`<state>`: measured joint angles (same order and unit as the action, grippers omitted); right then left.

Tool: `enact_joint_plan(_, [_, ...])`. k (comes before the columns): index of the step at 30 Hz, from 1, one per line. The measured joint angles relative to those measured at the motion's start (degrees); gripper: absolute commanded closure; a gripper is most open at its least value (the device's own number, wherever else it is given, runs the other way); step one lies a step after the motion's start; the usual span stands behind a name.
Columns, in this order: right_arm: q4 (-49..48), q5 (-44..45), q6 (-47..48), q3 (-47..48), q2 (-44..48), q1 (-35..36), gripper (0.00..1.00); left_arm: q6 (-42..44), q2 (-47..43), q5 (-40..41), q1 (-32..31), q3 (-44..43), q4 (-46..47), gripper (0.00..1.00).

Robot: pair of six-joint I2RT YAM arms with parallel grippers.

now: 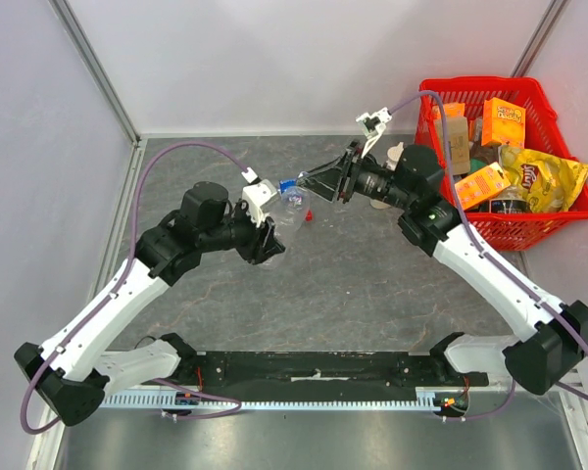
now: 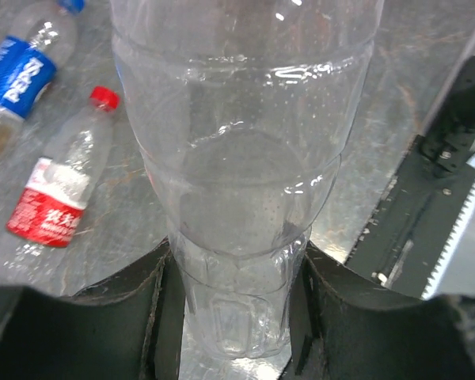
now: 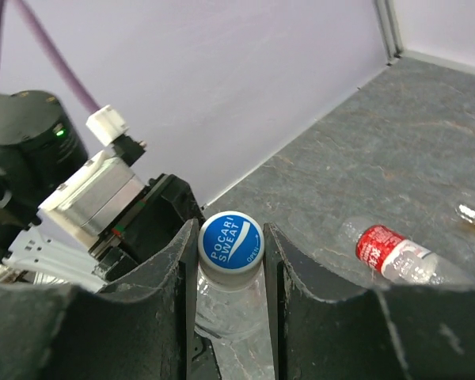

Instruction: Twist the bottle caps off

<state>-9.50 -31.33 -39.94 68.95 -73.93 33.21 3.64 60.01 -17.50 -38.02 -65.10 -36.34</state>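
A clear bottle point(image 2: 245, 158) without a label is held upright in the left end effector point(image 2: 237, 317), its lower body clamped between the two black fingers point(image 2: 154, 317), and most of the view is filled by it. On the grey counter point(image 2: 412, 71), two smaller bottles are seen lying on their sides at the upper left: a Pepsi-labelled bottle point(image 2: 20, 79) with a blue cap point(image 2: 73, 5), and just beside it a red-labelled bottle point(image 2: 63, 182) with a red cap point(image 2: 104, 97). At the right edge a black base plate point(image 2: 416, 229) and a white ribbed strip point(image 2: 467, 229) are visible.
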Motion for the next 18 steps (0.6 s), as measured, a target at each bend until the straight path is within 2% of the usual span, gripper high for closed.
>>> enact_joint_plan(18, [-16.76,-21.49,0.76,-1.14,6.49,-0.15,1.00,-0.20,-1.01,-28.70,0.22,-4.87,-1.18,0.91])
